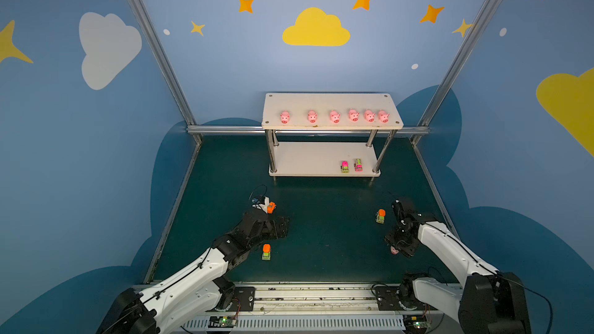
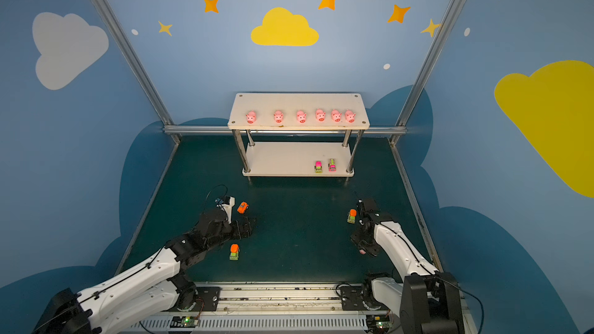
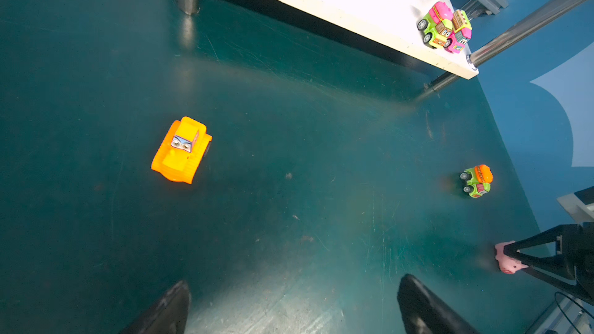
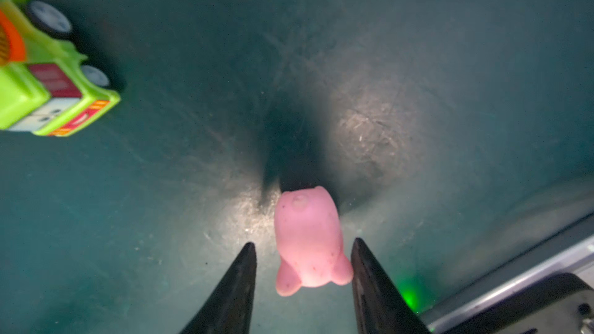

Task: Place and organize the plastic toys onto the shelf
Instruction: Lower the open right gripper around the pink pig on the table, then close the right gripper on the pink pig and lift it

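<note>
Silver rail (image 1: 315,295) fronts teal tabletop (image 1: 321,229), shelf (image 1: 331,101), cloud-painted walls (image 1: 225,69).

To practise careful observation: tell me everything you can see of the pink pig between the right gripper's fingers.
The pink pig looks like smooth plastic, faintly speckled, with a small round mark at one end and two stubby nubs at the other; its snout shows in the left wrist view. It seems to rest on the dark green table, between the open fingers of the right gripper, with a gap on one side. A green truck stands apart.
</note>
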{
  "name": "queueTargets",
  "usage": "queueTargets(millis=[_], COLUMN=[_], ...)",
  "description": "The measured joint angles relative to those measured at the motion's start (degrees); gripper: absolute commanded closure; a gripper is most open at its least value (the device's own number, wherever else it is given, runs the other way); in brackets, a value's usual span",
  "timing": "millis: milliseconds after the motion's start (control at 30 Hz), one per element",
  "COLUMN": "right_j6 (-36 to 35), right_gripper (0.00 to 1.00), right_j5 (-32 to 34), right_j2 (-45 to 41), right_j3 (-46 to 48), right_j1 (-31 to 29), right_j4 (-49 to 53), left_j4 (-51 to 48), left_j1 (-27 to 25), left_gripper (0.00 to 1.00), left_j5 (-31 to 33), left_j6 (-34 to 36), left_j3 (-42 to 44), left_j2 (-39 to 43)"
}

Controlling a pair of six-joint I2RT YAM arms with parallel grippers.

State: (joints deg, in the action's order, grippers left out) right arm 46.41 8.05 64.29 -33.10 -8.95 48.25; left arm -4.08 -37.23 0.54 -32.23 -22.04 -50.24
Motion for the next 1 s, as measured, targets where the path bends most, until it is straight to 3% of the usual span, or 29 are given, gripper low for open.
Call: queueTargets(millis=[400,567,733,1000], right_j6=[-0.2,-0.4,-0.7,-1.6], right_gripper=[0.55,0.60,0.73,0.79], right_j5=[-0.2,-0.1,0.0,0.1], right_j2=[1.9,2.1,3.6,2.4], right_j3=[0.4,0.4,0.4,0.4], right_j1=[-1.3,-1.3,-1.4,-3.8], right_j4=[-1.7,-2.2,-3.0,-2.6], left_j4=[-1.8,-2.7,-3.3,-4.7], left_j1=[0.0,0.0,0.0,0.0], left_gripper=[0.00,0.00,0.00,0.00], left_j5=[0.2,0.2,0.2,1.0], left_j6=[-0.4,-0.6,-0.7,-0.7], left_j3=[0.0,0.0,0.0,0.3], left_j2=[3.6,4.2,5.0,8.9])
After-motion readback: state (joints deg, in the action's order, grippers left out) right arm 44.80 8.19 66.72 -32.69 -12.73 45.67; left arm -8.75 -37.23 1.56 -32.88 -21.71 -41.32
